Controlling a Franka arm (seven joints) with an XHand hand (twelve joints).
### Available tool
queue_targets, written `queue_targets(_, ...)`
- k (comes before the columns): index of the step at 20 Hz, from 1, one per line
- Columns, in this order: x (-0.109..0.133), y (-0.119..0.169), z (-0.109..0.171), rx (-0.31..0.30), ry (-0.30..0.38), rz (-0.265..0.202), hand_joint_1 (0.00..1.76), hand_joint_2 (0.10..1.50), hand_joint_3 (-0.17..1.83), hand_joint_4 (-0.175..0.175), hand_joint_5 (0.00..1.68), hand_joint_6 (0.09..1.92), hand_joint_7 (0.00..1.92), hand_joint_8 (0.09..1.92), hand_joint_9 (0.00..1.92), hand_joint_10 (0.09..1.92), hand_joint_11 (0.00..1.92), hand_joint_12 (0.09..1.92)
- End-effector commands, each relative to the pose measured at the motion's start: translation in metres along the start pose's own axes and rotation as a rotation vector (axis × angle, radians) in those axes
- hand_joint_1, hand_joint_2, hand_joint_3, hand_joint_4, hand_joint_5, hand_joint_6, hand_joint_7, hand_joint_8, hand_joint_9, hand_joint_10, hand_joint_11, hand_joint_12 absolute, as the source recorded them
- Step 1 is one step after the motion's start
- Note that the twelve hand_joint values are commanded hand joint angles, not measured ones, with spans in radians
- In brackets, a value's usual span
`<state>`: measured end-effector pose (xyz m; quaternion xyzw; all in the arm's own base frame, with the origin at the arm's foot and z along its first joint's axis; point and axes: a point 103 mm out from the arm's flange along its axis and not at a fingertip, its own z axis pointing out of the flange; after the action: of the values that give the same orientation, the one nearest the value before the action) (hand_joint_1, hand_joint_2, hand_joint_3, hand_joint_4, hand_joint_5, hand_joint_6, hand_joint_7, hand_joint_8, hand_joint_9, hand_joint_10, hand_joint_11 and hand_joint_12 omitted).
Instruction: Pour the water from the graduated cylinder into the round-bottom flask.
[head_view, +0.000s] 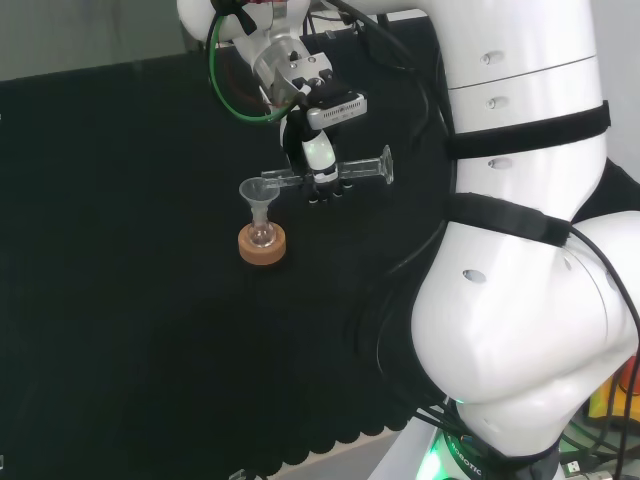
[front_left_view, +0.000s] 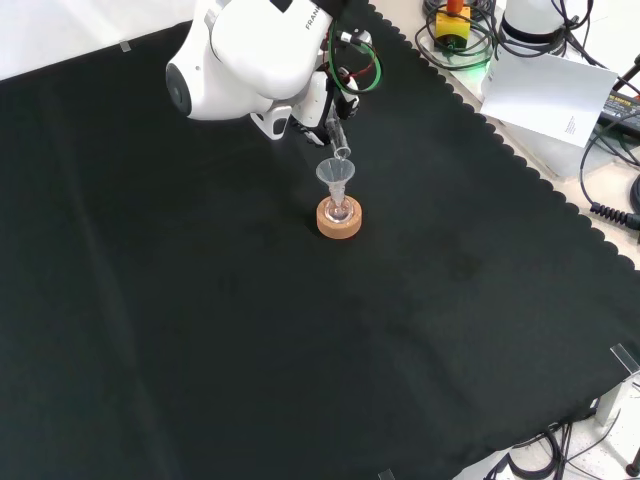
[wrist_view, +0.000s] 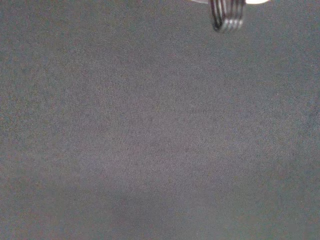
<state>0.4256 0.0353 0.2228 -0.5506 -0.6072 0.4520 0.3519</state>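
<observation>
The hand (head_view: 318, 160) is curled round the middle of the graduated cylinder (head_view: 335, 172), holding it tipped over to lie about level in the head view, its flared foot pointing toward the arm's white links at that view's right and its mouth at the left. That mouth sits just over the rim of a clear funnel (head_view: 259, 190), and in the front view the cylinder's lip likewise hangs right above the funnel's cone, so the tilt looks meant to send the water down the funnel rather than at the narrow neck directly. The funnel stands in the neck of the small round-bottom flask (head_view: 262, 236), which rests on a cork ring (head_view: 262, 247) that keeps its rounded bottom from rolling on the black-clothed worktop (head_view: 120, 300). I judge the pour to be under way or nearly done, given how far the cylinder is tipped. Whether water is still running, or how much has reached the flask, cannot be made out: the glass is clear and no stream shows against the cloth. In the front view a big white link stands before most of the hand, so the fingers' hold is hard to read there. The wrist view gives dark cloth with a ribbed metal part (wrist_view: 227, 17) near a blurred white piece.
</observation>
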Motion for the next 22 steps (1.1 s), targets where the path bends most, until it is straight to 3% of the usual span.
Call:
queue_targets(1,0.0001,-0.0007,0.0000,-0.001,0.000,0.003,1.47,0.91,0.74,-0.115,0.84,0.86,0.83,0.78,1.11,0.51,1.04,0.85)
queue_targets(22,-0.0001,-0.0031,-0.0037,0.023,-0.010,0.015,1.48,0.90,0.74,-0.125,0.84,0.87,0.84,0.79,1.12,0.52,1.06,0.84)
